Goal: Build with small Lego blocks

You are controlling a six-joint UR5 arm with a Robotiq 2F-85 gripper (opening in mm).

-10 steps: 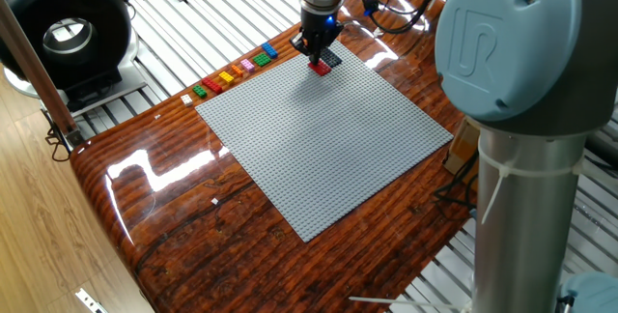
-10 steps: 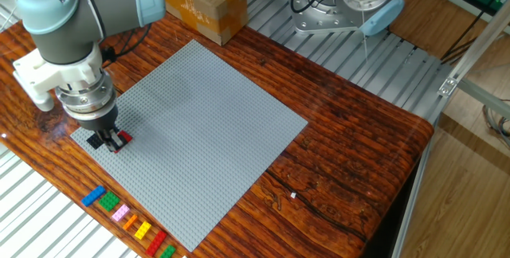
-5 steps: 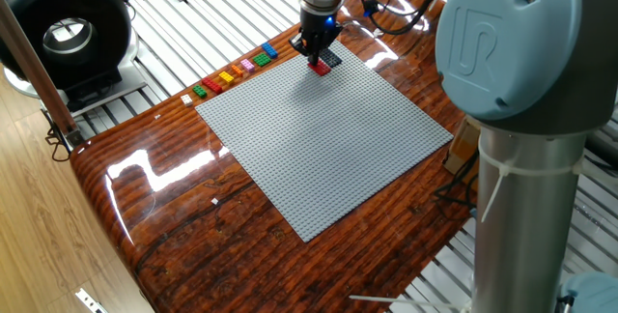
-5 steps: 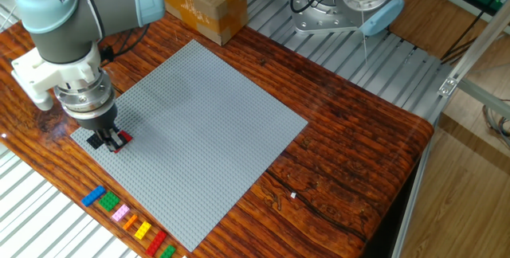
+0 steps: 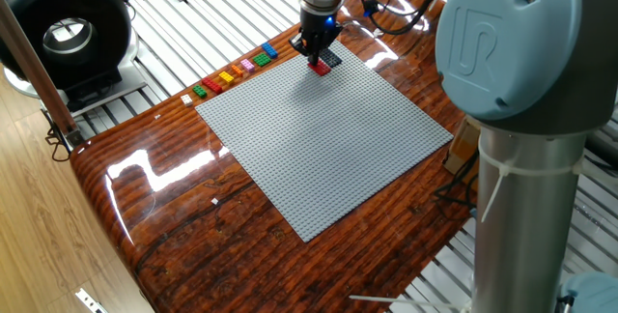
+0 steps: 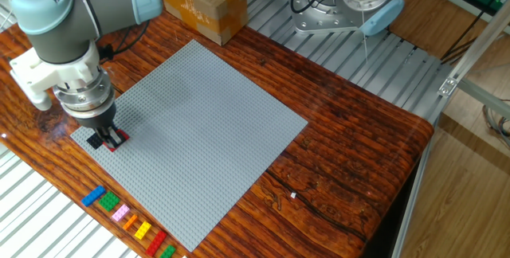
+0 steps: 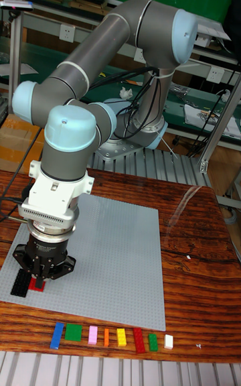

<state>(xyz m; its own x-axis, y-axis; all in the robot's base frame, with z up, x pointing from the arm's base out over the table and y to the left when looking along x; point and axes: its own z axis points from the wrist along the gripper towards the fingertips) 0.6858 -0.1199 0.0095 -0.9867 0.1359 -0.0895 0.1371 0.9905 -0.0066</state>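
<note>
In one fixed view, my gripper (image 5: 316,54) stood low over the far corner of the grey baseplate (image 5: 328,149). A red brick (image 5: 318,67) showed just under my fingertips, next to a dark piece (image 5: 331,58) on that same corner. Whether my fingers pinched the brick or only pressed down on it, I could not tell from there. The spare small Lego blocks (image 5: 232,73) lay in a row on the wooden table (image 5: 174,197), just off the baseplate's edge.

In the other fixed view, my gripper (image 6: 104,131) sat at the baseplate's left corner. The red brick (image 6: 114,141) peeped out beside my fingertips; the dark piece (image 6: 95,140) lay against it. My fingers looked drawn close together about the brick, though the grip itself was hidden.

In the tall fixed view, my gripper (image 7: 44,273) hung over the baseplate's (image 7: 114,259) near left corner, with red (image 7: 37,286) visible beneath and the dark piece (image 7: 21,283) alongside. The loose blocks (image 7: 107,337) lined up along the baseplate's near edge.

I judged such a brick light, stiff and smooth-sided, so liable to slip or twist. It was best held across its two long flat sides, square, and pressed straight down onto the studs.
</note>
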